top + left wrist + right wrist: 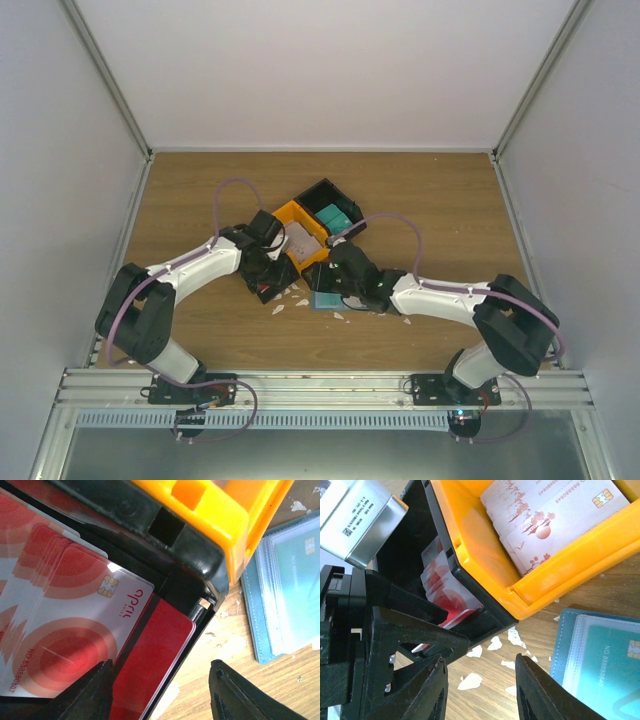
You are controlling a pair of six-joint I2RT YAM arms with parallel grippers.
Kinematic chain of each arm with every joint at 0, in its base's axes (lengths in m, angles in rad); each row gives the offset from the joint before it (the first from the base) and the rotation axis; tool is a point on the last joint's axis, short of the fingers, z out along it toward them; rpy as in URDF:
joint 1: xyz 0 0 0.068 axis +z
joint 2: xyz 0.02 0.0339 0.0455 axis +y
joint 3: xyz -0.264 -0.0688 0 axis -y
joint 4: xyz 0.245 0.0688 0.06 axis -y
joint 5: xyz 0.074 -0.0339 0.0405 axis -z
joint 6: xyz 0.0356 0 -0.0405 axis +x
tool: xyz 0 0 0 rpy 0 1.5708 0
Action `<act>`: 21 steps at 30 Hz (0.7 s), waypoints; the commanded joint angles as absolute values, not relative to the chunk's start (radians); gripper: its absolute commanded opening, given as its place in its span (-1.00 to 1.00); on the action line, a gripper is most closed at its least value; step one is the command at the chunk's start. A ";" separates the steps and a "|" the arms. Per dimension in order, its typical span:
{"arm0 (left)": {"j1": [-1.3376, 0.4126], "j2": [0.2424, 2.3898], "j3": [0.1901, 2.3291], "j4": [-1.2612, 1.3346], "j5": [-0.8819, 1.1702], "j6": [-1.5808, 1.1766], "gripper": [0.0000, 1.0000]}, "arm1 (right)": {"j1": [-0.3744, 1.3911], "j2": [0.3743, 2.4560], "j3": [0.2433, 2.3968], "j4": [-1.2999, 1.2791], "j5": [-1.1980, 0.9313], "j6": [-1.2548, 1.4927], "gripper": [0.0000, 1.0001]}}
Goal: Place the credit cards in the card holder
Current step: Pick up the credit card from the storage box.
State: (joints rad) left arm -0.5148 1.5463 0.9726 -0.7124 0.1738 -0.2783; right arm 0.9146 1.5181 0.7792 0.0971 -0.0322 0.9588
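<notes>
My left fingers stand apart and grasp nothing. The credit cards lie just ahead of them as a fanned red and white stack in the black bin. One finger is over the stack's near edge and the other over bare surface. My right fingers are also released and empty, with the card holder lying open just beside the outer one.

I judge the cards to be light, stiff and glossy. They will be slippery face to face and likely to slide off as a bunch. Lying flat, they offer no face to pinch, so I would take one by its edges at the free corner of the lowest red card, near the bin's wall. The holder's clear sleeves look soft and may buckle.
</notes>
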 commanded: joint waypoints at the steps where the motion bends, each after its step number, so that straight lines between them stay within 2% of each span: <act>1: -0.521 1.575 0.982 -0.698 0.127 -0.245 0.11 | 0.907 1.485 0.750 0.101 -0.002 0.972 -0.22; 7: -0.524 1.596 0.978 -0.692 0.130 -0.231 0.04 | 0.898 1.458 0.721 0.108 -0.002 0.984 -0.21; 16: -0.535 1.564 0.983 -0.728 0.157 -0.212 -0.19 | 0.891 1.481 0.731 0.116 -0.013 0.978 -0.21; 21: -0.538 1.539 0.992 -0.757 0.163 -0.213 -0.20 | 0.891 1.483 0.731 0.118 -0.015 0.977 -0.21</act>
State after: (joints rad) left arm -0.5297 1.5768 0.9764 -0.7128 0.1524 -0.2241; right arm 0.8982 1.4784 0.7292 0.0952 -0.0277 0.9745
